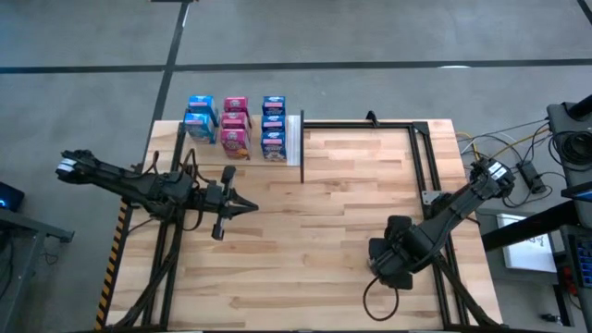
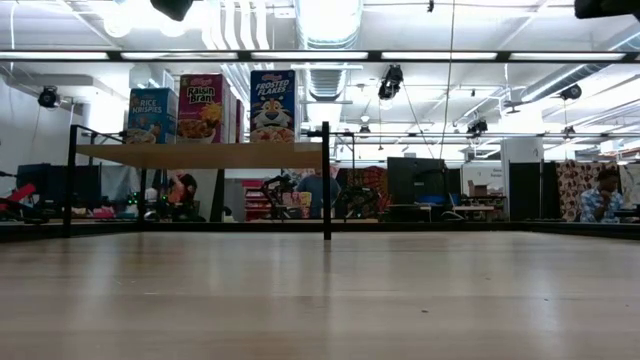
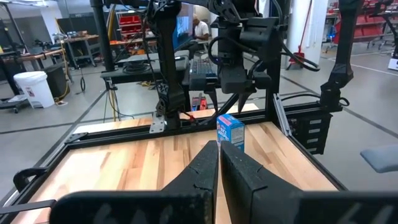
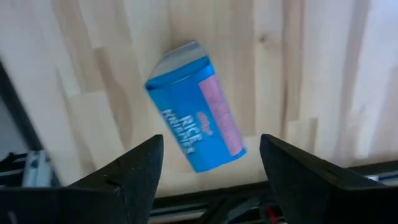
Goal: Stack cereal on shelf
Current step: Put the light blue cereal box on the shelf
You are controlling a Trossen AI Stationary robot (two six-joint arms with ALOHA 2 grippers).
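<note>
Several blue and pink cereal boxes [image 1: 235, 127] stand in rows on the pale shelf [image 1: 294, 139] at the table's far left; in the low view three fronts [image 2: 200, 108] show on the shelf board [image 2: 200, 155]. One blue cereal box [image 3: 230, 129] stands on its end on the table near the right near edge. My right gripper [image 1: 388, 264] hangs over it, pointing down and open, with the box [image 4: 196, 118] below and between its fingers [image 4: 140, 165]. My left gripper [image 1: 245, 205] is shut and waits over the table's left middle.
A black metal frame [image 1: 425, 157] runs along the table's far and right edges, with cables [image 1: 518, 153] beyond the right edge. Bare planks [image 1: 324, 213] lie between the two arms. The shelf's black post [image 2: 326, 180] stands at its right end.
</note>
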